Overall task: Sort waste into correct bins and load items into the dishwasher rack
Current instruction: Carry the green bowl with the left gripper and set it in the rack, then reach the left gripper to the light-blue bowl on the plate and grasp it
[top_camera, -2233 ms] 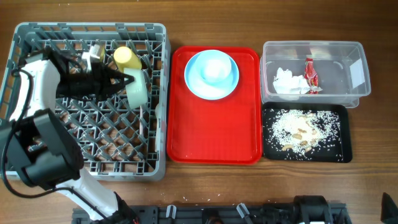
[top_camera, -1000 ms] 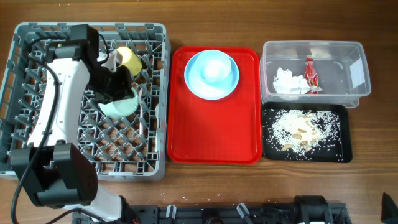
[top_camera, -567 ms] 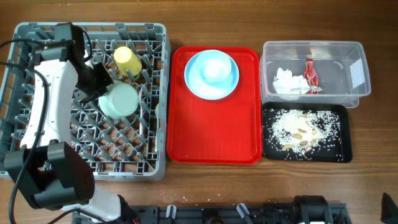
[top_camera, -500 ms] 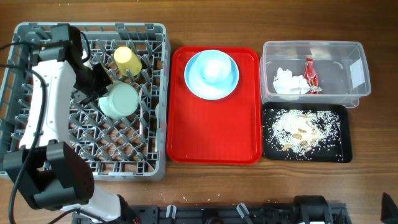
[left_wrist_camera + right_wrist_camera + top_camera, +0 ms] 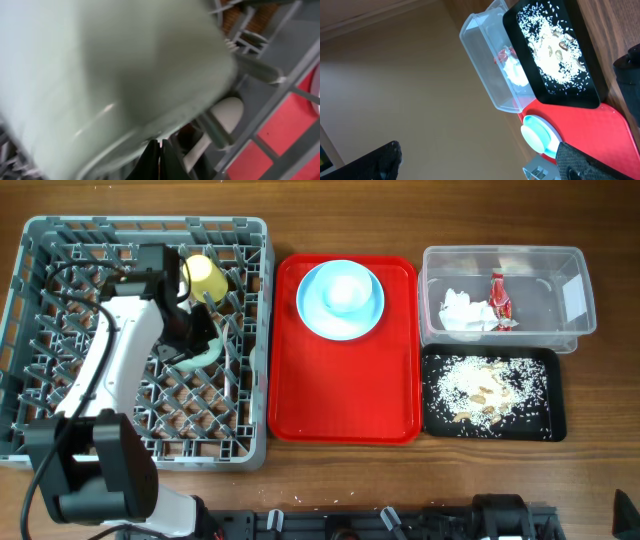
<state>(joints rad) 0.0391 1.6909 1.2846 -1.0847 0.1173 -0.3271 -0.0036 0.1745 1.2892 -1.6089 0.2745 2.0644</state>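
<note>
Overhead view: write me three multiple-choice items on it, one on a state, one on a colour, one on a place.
1. The black tray is: A bare; B strewn with rice-like scraps; C flipped over.
2. The cup in the dishwasher rack is: A red; B yellow; C blue.
3. The light blue plate lies: A in the dishwasher rack; B in the black tray; C on the red tray.

Answers: 1 B, whitish grains cover much of its floor. 2 B, its yellow side shows among the pegs. 3 C, red tray surface shows all around the plate.
</note>
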